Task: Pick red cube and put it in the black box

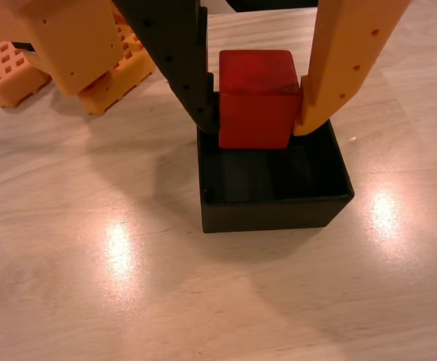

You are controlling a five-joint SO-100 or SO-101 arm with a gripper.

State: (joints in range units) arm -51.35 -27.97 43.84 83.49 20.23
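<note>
Wrist view: pincer (259, 113) clamped on red cube (256, 98), 1 black finger and 1 orange finger squeezing its sides. Cube hangs over the black box (274, 207) opening on the tabletop (128, 286), likely lined up for release inside.

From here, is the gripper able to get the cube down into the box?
Probably yes. The gripper holds the red cube over the open black box, whose inside looks empty, so nothing seems to block the way down.
</note>
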